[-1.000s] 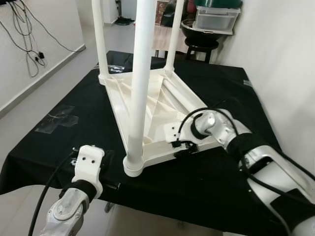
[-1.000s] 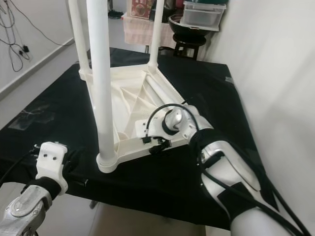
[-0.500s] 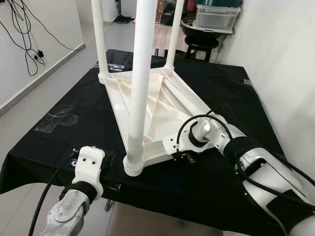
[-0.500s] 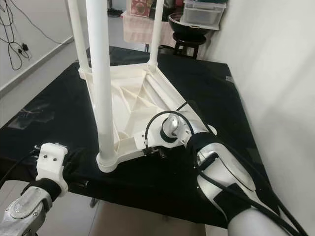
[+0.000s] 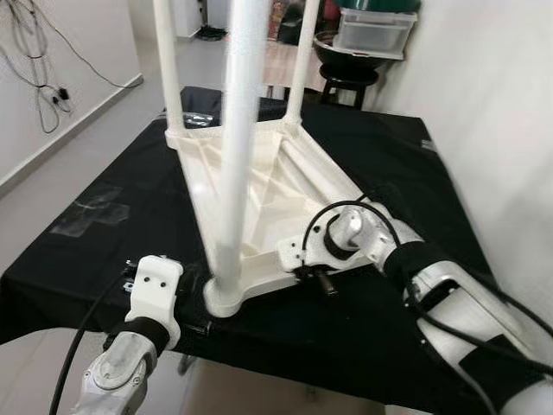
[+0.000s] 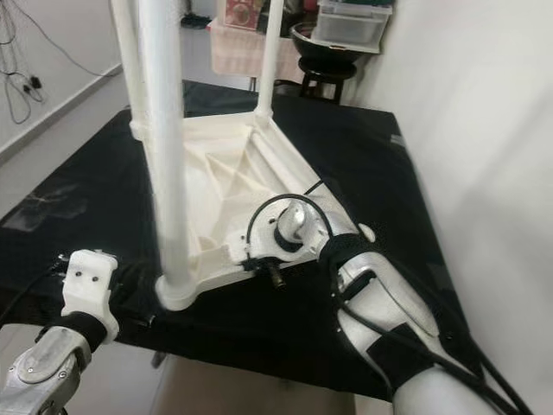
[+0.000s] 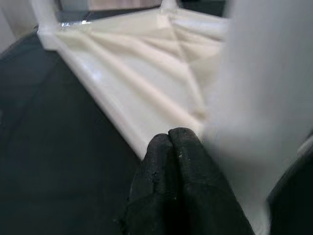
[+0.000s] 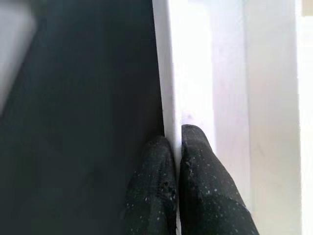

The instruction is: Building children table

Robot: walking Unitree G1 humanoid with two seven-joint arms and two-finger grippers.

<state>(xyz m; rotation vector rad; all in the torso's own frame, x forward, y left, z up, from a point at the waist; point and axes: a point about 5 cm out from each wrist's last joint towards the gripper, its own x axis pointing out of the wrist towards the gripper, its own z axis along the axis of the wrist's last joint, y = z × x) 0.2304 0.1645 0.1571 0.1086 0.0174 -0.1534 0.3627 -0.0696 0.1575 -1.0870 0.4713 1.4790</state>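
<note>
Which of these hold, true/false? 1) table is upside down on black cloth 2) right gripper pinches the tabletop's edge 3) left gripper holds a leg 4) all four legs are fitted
1) True: the white table lies top-down on the black cloth, legs up.
2) True: the right gripper is closed on the tabletop's rim.
3) False: the left gripper is shut, empty, beside the near leg.
4) False: three legs stand; the corner by the right gripper has none.
</note>
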